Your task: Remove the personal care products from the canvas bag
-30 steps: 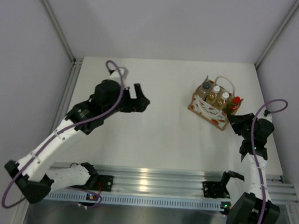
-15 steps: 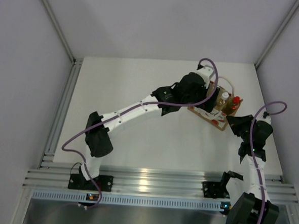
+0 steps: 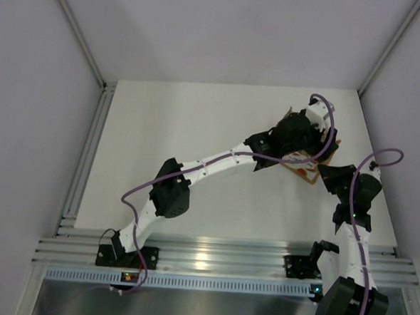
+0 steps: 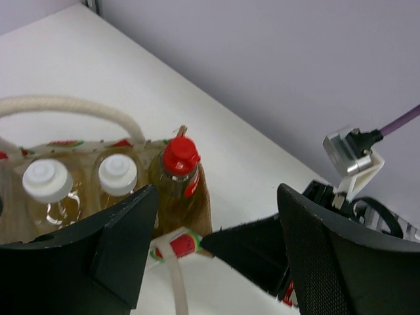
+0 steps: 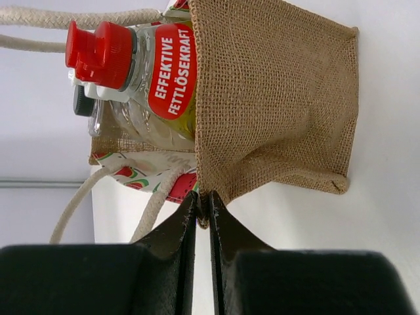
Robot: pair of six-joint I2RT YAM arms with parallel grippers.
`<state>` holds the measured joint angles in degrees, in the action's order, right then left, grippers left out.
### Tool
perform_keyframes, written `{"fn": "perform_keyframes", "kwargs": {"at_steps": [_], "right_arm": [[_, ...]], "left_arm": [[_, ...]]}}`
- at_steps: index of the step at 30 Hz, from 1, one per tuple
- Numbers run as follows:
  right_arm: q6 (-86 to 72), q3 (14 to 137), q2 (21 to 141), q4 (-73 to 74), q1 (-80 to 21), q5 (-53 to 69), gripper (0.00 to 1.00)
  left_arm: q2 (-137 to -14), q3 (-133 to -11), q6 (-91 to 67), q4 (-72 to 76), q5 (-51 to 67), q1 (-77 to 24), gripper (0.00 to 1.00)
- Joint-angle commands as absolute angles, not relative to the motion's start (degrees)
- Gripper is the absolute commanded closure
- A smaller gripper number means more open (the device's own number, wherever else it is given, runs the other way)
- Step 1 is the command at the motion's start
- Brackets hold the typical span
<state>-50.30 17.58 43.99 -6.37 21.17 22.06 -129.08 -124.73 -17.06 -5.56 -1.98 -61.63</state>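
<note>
At the far right of the table (image 3: 198, 114), the right fingers (image 5: 189, 213) are clenched on a corner edge of the canvas bag (image 5: 275, 98), which stands upright on the table. The yellow bottle (image 4: 177, 180) with its red cap and two amber bottles (image 4: 46, 190), white-capped, are seen upright inside. Above them, the left fingers (image 4: 131, 223) are held spread, grasping nothing.

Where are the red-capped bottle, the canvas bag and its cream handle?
red-capped bottle (image 4: 180, 155): left wrist view, on its red cap.
canvas bag (image 5: 275, 98): right wrist view, on its burlap end wall.
cream handle (image 4: 72, 106): left wrist view, loop's top.
</note>
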Motion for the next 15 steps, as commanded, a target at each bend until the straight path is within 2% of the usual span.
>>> {"fn": "perform_keyframes", "kwargs": {"at_steps": [1,15], "right_arm": [[-49.31,14.94,43.69,-0.88,22.06,19.60,1.00],[-47.38,14.06,42.89,-0.70,22.06,21.18,1.00]], "left_arm": [[-132.88,-130.86,-18.45,5.09,-0.70,-61.96,0.23],[-147.12,-139.21,-13.28,16.87,-4.74,-61.96,0.26]]}}
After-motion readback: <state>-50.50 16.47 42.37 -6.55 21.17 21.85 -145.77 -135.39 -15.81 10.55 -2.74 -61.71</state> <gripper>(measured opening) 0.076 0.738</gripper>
